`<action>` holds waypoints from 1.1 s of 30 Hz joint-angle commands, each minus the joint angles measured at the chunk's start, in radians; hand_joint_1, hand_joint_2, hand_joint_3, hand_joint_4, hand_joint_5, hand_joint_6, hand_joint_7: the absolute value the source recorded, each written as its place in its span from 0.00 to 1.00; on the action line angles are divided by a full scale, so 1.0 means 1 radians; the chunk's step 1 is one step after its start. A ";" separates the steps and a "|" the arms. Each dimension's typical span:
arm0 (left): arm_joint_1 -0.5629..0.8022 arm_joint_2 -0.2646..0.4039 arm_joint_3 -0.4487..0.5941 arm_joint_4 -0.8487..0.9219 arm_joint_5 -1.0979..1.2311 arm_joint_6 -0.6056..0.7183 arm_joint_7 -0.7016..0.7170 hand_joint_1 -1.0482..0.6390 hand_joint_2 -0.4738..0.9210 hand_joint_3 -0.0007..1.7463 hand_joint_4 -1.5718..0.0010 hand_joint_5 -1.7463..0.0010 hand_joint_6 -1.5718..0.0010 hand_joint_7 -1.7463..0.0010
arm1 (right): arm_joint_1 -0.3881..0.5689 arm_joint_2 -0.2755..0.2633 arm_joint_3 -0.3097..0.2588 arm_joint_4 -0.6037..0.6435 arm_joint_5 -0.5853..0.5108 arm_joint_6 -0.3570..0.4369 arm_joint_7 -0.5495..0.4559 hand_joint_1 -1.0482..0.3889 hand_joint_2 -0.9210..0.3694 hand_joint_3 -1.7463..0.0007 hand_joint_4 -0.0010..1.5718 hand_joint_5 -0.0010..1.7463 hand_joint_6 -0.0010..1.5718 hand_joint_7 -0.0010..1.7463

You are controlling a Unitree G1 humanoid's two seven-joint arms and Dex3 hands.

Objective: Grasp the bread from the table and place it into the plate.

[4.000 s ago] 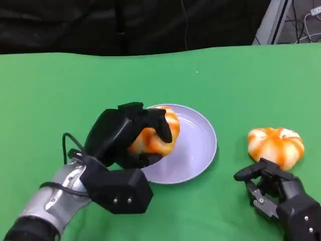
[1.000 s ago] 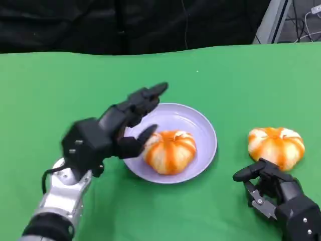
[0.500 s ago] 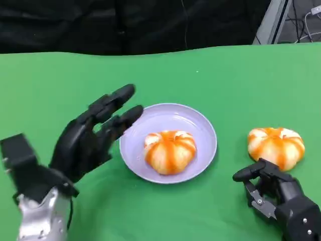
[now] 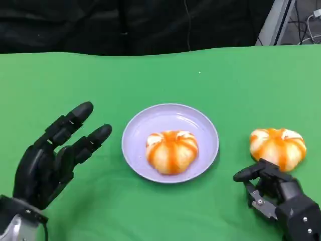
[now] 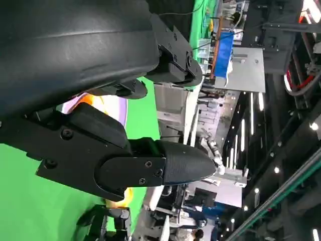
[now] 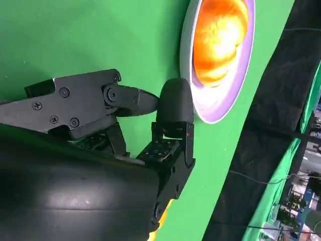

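While one bread point(image 4: 171, 150) sits in the lavender plate point(image 4: 145, 123) and a second bread point(image 4: 277, 145) lies on the green table point(image 4: 225, 80) to the plate's right, the head view shows the left hand point(image 4: 50, 160) beside the plate, fingers spread and holding nothing, and the right hand point(image 4: 276, 193) just below the second bread, fingers partly curled, holding nothing. From the left wrist, that hand's fingers point(image 5: 165, 168) reach apart over the table. From the right wrist, the right hand's bent fingers point(image 6: 173, 108) hang near the plate point(image 6: 220, 108) with its bread point(image 6: 218, 37).

A plate point(image 4: 135, 131) sits mid-table with a bread point(image 4: 171, 150) in it. A second bread point(image 4: 277, 145) lies on the table point(image 4: 225, 80) to the plate's right. The left hand point(image 4: 52, 158) is left of the plate; the right hand point(image 4: 273, 193) is just before the second bread.
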 commanded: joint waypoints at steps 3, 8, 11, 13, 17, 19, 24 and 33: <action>0.008 0.058 0.091 0.092 -0.028 -0.049 -0.069 0.17 1.00 0.28 0.68 0.98 0.73 0.99 | 0.014 -0.012 0.001 0.027 -0.005 0.008 0.002 0.52 0.00 0.77 0.45 1.00 0.48 0.66; 0.021 0.066 0.127 0.145 -0.022 -0.064 -0.089 0.18 1.00 0.28 0.66 0.98 0.73 0.99 | 0.020 -0.012 -0.005 0.019 0.012 0.013 0.021 0.52 0.00 0.77 0.45 1.00 0.48 0.66; 0.017 0.070 0.136 0.180 -0.011 -0.088 -0.092 0.18 1.00 0.28 0.65 0.98 0.72 0.99 | 0.020 -0.012 -0.007 0.021 0.014 0.014 0.024 0.53 0.00 0.77 0.44 1.00 0.48 0.66; 0.011 0.074 0.140 0.202 -0.006 -0.102 -0.092 0.18 1.00 0.28 0.63 0.98 0.72 0.99 | 0.018 -0.014 -0.006 0.023 0.011 0.013 0.022 0.53 0.00 0.77 0.44 1.00 0.48 0.67; -0.007 0.082 0.157 0.247 -0.009 -0.109 -0.080 0.23 1.00 0.28 0.61 0.98 0.71 0.99 | 0.011 -0.018 -0.002 0.038 -0.002 -0.002 0.009 0.52 0.00 0.77 0.45 1.00 0.48 0.67; -0.015 0.080 0.165 0.257 -0.019 -0.090 -0.079 0.31 1.00 0.23 0.60 0.98 0.70 0.99 | 0.009 -0.018 -0.004 0.041 -0.002 0.000 0.009 0.51 0.00 0.77 0.45 1.00 0.48 0.66; -0.030 0.074 0.176 0.277 -0.032 -0.053 -0.096 0.68 0.95 0.28 0.61 1.00 0.69 1.00 | 0.003 -0.015 -0.011 0.053 0.011 -0.002 0.020 0.51 0.00 0.78 0.45 1.00 0.49 0.65; -0.047 0.064 0.170 0.317 0.024 -0.117 -0.042 0.72 0.83 0.57 0.54 0.99 0.62 0.99 | 0.004 -0.020 -0.015 0.053 0.016 -0.007 0.031 0.52 0.00 0.77 0.45 1.00 0.49 0.65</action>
